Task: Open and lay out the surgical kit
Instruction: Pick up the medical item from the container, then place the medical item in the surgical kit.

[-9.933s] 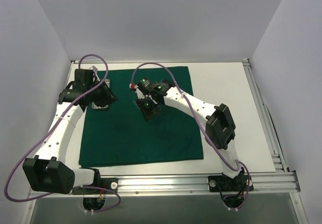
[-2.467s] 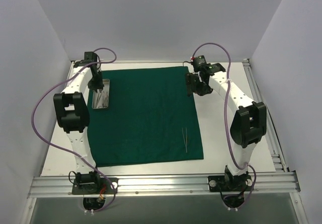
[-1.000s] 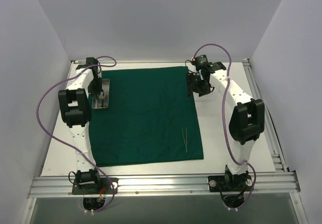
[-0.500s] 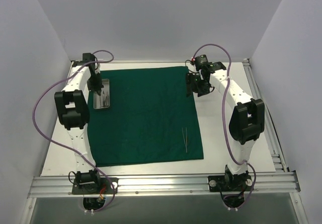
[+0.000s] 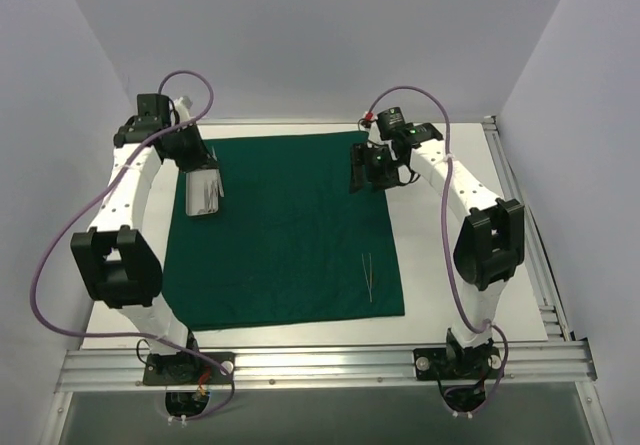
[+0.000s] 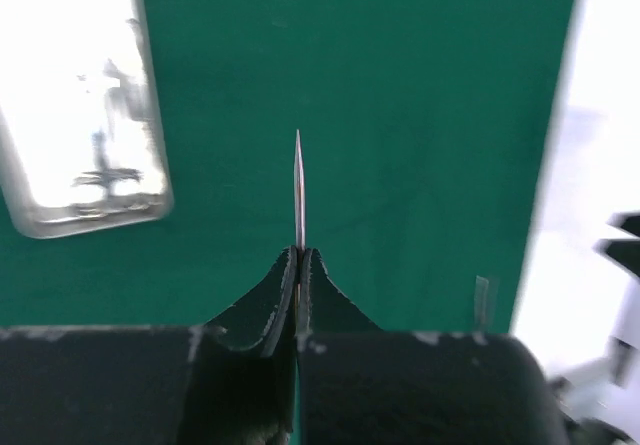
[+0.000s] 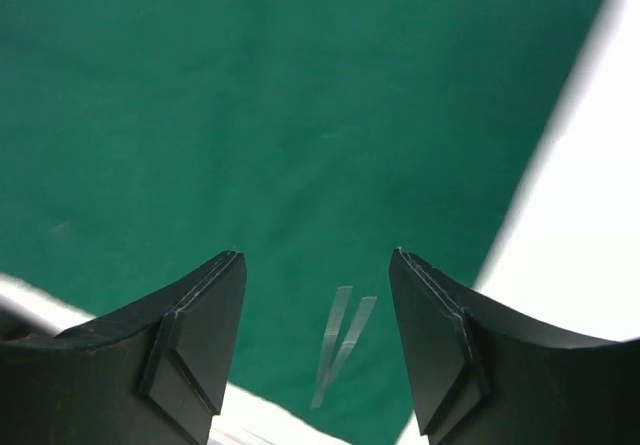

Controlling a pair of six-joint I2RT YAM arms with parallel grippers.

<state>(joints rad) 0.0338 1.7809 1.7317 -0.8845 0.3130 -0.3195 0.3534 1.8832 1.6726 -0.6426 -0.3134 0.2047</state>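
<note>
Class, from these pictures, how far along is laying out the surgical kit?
Done: cloth spread flat, tweezers laid on it. In hand: left gripper shut on a slim steel tool. Left: set it down; glare hides what the tray holds. Right gripper open.

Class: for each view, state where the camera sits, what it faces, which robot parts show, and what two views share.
Top external: above and behind the robot, looking down on the green cloth; left arm and right arm show.
Left wrist: on the left arm, looking down at the metal tray; shut left tool pinches a slim steel instrument.
Right wrist: on the right arm, looking down at the tweezers; open right tool shows.
Shared: tray in top and left wrist.
</note>
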